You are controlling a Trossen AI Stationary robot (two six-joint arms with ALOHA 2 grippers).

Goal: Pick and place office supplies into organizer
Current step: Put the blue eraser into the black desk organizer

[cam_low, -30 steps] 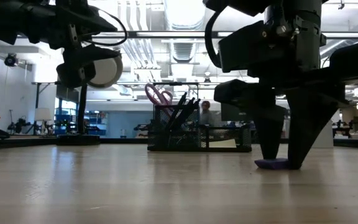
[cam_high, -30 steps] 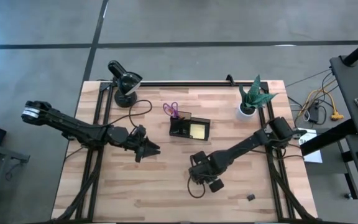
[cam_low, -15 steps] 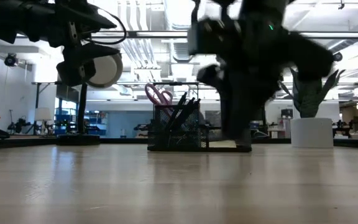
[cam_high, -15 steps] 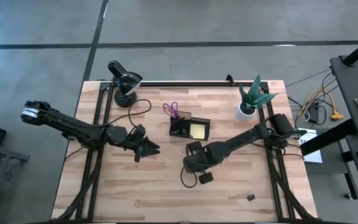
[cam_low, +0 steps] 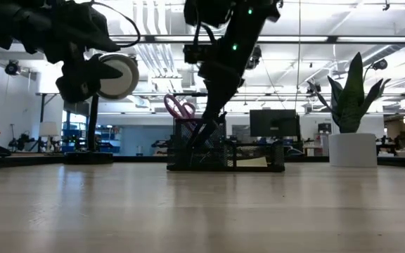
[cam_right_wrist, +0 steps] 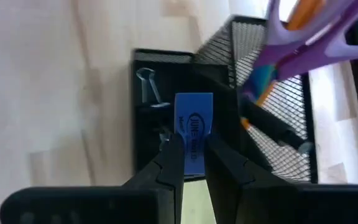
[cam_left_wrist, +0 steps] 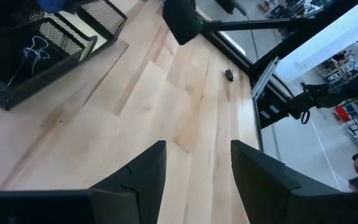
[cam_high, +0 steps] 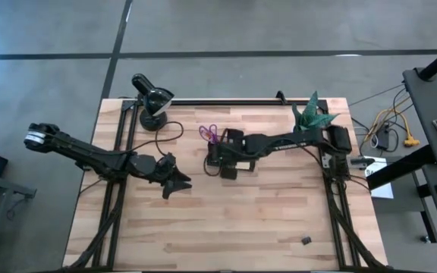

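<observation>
The right tool (cam_right_wrist: 191, 163) has swung from the desk's (cam_high: 279, 220) 5 o'clock area up to the organizer (cam_high: 231, 156) at centre, pinching a blue eraser (cam_right_wrist: 194, 132) over a compartment holding 1 clip (cam_right_wrist: 148, 85). Left tool (cam_left_wrist: 194, 180) waits spread at 9 o'clock. The scissors' (cam_right_wrist: 303, 37) blades are hidden.

A black mesh organizer (cam_high: 234, 155) sits upper centre, purple-handled scissors (cam_high: 209, 133) upright in it; a blue block (cam_right_wrist: 193, 132) hangs over its small compartment.
</observation>
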